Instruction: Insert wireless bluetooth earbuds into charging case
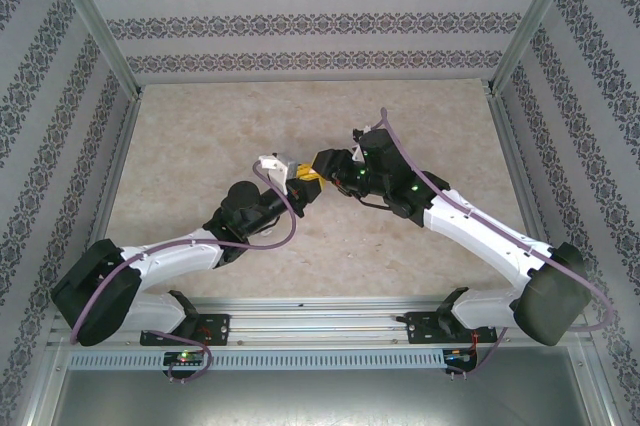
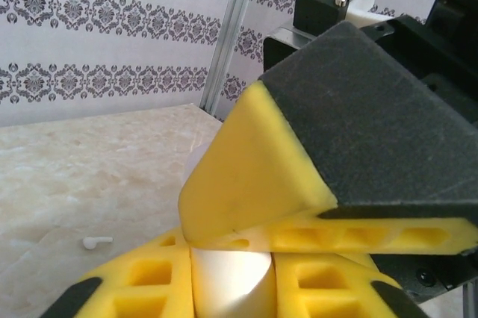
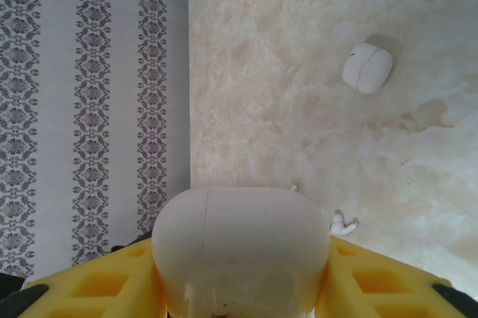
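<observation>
In the top view my left gripper (image 1: 298,189) and right gripper (image 1: 320,168) meet nose to nose above the table's middle. The left wrist view shows the left gripper (image 2: 231,277) shut on a white charging case (image 2: 233,282); a yellow right finger (image 2: 254,176) lies across its top. Seen from the right wrist, the right gripper (image 3: 239,277) is opening around the same case (image 3: 240,239), lid seam closed. One tiny white earbud (image 3: 342,222) lies on the table beside it, and another earbud's tip (image 3: 293,187) peeks over the case. An earbud (image 2: 97,242) also lies on the table in the left wrist view.
A second white rounded case (image 3: 367,68) lies closed on the marble-patterned table (image 1: 200,146) farther off. Patterned walls and aluminium posts (image 2: 231,34) enclose the table on three sides.
</observation>
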`<state>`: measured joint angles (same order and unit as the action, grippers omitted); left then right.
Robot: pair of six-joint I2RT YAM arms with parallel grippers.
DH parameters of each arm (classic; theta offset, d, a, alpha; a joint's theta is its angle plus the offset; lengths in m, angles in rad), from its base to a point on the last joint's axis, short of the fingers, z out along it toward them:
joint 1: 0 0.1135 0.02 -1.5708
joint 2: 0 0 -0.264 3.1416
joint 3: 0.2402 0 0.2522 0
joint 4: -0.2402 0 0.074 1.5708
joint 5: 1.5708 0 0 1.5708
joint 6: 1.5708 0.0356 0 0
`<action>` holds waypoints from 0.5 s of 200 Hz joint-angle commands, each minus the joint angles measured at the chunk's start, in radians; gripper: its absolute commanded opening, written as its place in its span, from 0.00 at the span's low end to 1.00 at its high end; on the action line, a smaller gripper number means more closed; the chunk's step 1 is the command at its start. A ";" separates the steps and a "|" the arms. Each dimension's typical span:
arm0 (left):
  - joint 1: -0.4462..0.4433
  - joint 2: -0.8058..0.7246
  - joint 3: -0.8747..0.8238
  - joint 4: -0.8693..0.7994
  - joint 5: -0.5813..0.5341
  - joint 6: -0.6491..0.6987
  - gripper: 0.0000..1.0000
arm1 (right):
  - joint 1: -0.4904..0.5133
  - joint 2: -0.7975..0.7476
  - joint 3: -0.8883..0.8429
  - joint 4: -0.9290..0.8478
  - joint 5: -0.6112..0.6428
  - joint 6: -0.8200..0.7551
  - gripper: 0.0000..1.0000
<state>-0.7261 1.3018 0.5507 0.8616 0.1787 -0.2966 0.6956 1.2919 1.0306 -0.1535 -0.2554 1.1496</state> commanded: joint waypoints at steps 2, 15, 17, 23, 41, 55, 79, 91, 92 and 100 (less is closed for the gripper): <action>-0.012 -0.002 0.038 0.046 0.058 0.022 0.13 | 0.005 -0.020 -0.005 0.045 -0.035 -0.016 0.50; -0.011 -0.018 0.045 0.020 0.069 0.041 0.10 | -0.007 -0.025 0.007 0.028 -0.054 -0.057 0.54; -0.010 -0.022 0.047 0.012 0.073 0.044 0.10 | -0.010 -0.027 0.011 0.022 -0.058 -0.068 0.55; -0.009 -0.035 0.050 -0.011 0.077 0.055 0.09 | -0.022 -0.033 0.021 -0.003 -0.067 -0.099 0.57; 0.007 -0.087 0.060 -0.089 0.115 0.085 0.05 | -0.060 -0.070 0.075 -0.108 -0.095 -0.225 0.64; 0.030 -0.137 0.076 -0.187 0.163 0.107 0.02 | -0.087 -0.106 0.124 -0.205 -0.104 -0.345 0.67; 0.075 -0.214 0.131 -0.396 0.279 0.148 0.00 | -0.133 -0.155 0.194 -0.310 -0.197 -0.525 0.70; 0.102 -0.239 0.163 -0.484 0.351 0.158 0.00 | -0.151 -0.158 0.225 -0.341 -0.281 -0.607 0.70; 0.104 -0.241 0.165 -0.490 0.358 0.158 0.00 | -0.152 -0.157 0.228 -0.345 -0.289 -0.614 0.70; 0.125 -0.250 0.190 -0.537 0.417 0.152 0.00 | -0.154 -0.150 0.253 -0.378 -0.338 -0.667 0.70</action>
<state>-0.6510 1.0992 0.6640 0.5365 0.4034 -0.1898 0.5568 1.1542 1.2087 -0.4026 -0.4141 0.7300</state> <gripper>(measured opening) 0.223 0.699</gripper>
